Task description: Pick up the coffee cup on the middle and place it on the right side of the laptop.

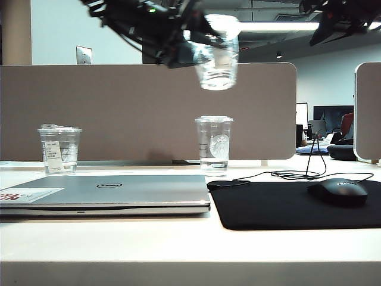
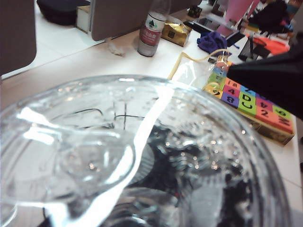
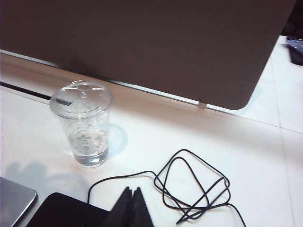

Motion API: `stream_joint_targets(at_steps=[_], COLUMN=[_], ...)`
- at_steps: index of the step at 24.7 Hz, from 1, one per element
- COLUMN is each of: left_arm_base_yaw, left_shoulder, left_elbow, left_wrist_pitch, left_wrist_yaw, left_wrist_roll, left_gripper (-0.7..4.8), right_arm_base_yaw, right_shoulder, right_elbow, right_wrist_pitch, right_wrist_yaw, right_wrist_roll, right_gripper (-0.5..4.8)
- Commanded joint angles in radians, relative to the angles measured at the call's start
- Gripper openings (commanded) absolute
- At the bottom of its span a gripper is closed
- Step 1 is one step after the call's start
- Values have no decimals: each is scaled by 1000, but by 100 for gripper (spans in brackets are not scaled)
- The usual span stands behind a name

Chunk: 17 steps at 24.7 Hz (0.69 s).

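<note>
The coffee cup (image 1: 217, 56), clear plastic with a little liquid, hangs high above the table's middle with my left gripper (image 1: 193, 50) shut on its side. In the left wrist view the coffee cup (image 2: 132, 156) and its wrinkled film lid fill the lower part of the frame, and a black jaw finger shows at the right. The silver-grey Dell laptop (image 1: 113, 190) lies closed at the front left, and a corner of the laptop (image 3: 12, 198) shows in the right wrist view. My right gripper (image 3: 134, 194) is shut and empty above the black mouse pad (image 3: 66, 210); its arm (image 1: 333, 18) is raised at the upper right.
A taller siren-logo cup (image 1: 214, 143) stands behind the laptop's right end, near the grey partition (image 1: 149, 107). Another labelled cup (image 1: 59, 149) stands at the back left. The mouse pad (image 1: 286, 205) carries a black mouse (image 1: 338, 190); its cable (image 3: 194, 189) lies coiled behind.
</note>
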Motion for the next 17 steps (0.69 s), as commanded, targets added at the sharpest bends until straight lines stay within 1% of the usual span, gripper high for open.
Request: stream_joint_targets(at_steps=[1, 3, 4, 5, 6, 8, 10, 11, 12, 15, 16, 17], left_arm_base_yaw=[-72, -111, -124, -146, -157, -174, -192, -200, -214, -241, -246, -249], left_shoulder=[6, 19, 30, 47, 62, 98, 132, 143, 166, 204, 211, 212], left_elbow=[-69, -155, -206, -273, -306, -327, -328, -328, -328, -328, -329, -329], left_wrist_pitch=[106, 208, 274, 369, 417, 445, 448, 452, 466, 467, 465, 458], left_wrist_yaw=[-112, -153, -174, -204, -213, -219, -234, -235, -250, -281, -280, -285], left_wrist_roll=[26, 1, -5, -5, -6, -27, -22, -19, -19, -18, -18, -18], left_gripper=[239, 237, 237, 238, 238, 241, 247, 263, 308, 328, 357, 369], right_arm_base_yaw=[0, 0, 0, -1, 0, 0, 0, 0, 0, 1, 1, 1], right_shoulder=[-26, -48, -60, -76, -86, -90, -90, -90, -90, -90, -90, -90], right_elbow=[6, 6, 6, 6, 6, 6, 5, 5, 5, 5, 5, 5], right_wrist_pitch=[6, -12, -23, -42, -56, -74, -83, -84, -83, -83, -84, -84], right_wrist_yaw=[58, 127, 163, 200, 206, 206, 206, 206, 206, 206, 206, 206], right_wrist_roll=[-2, -3, -3, -7, -20, -24, -24, -24, -24, -24, -24, -24], right_gripper=[-5, -6, -6, -5, -5, -5, -6, -6, -6, -6, -5, -5])
